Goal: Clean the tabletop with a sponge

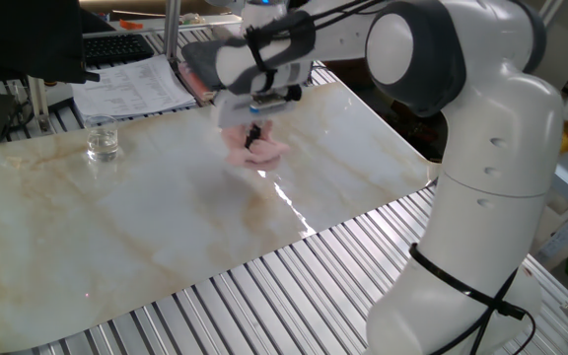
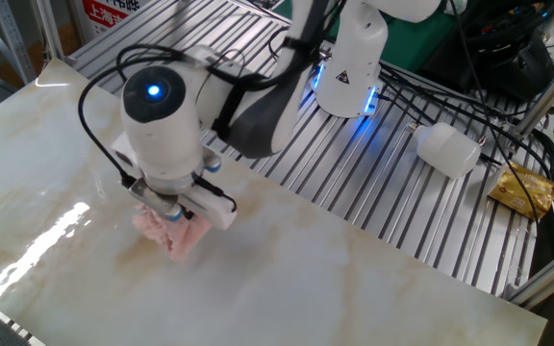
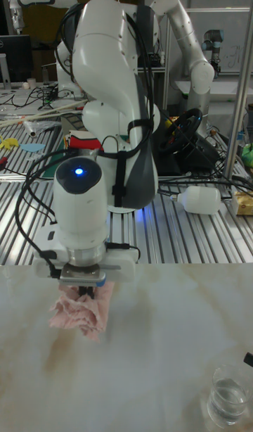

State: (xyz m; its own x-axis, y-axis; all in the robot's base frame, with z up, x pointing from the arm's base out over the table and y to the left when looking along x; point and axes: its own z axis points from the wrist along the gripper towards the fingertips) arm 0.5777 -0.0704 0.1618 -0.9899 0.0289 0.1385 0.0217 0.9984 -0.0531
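We have the gripper (image 3: 86, 289) clamped, as far as the blur lets us judge, on the sponge (image 3: 79, 312), which hangs crumpled above the tabletop (image 1: 116, 237) nearer the edge by the folded cloths (image 1: 205, 61). We should lower the sponge to the table, apply even downward pressure and sweep across the brownish smear (image 3: 60, 351).
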